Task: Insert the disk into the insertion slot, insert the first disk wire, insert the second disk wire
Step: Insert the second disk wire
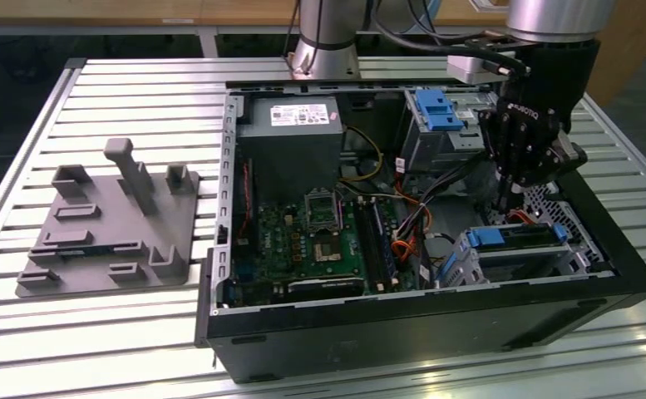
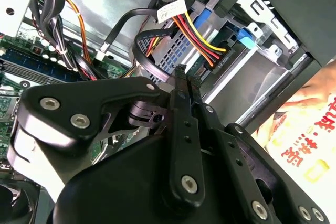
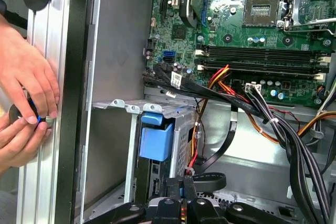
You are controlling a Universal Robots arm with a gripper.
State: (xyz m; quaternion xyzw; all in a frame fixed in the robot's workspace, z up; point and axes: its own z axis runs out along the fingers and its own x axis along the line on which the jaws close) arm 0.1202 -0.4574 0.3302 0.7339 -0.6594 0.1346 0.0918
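Entry: disk and wires, wire stage. The disk (image 1: 519, 238), in its blue caddy, lies in the insertion slot (image 1: 528, 259) at the near corner of the computer case (image 1: 411, 320), on the exterior view's right. The case stands on a slatted table (image 1: 134, 332). Judged from this, the seating step is done and one of the two wires is in hand; which one cannot be told. Gripper (image 1: 509, 193): inside the case, just beside the slot's far end, close along the case wall on the exterior view's right. Its fingers (image 2: 181, 108) are drawn close together, with a black flat cable (image 2: 139, 59) looping right at their tips; whether it is pinched between them cannot be made out. Coloured wire bundle (image 2: 202, 38): ends at a plug close against the cage; seated or not, cannot tell. Judgement: the work calls for a plug held square to its socket and a short straight push with no sideways drag. Room is tight, with the case wall on one side, loose cables and the motherboard (image 1: 312, 241) on the other, and a taller grey cage (image 1: 422, 150) toward the case's far edge; the open way is upward. A person's hands (image 3: 23, 87) rest outside the case wall, apart from the gripper.
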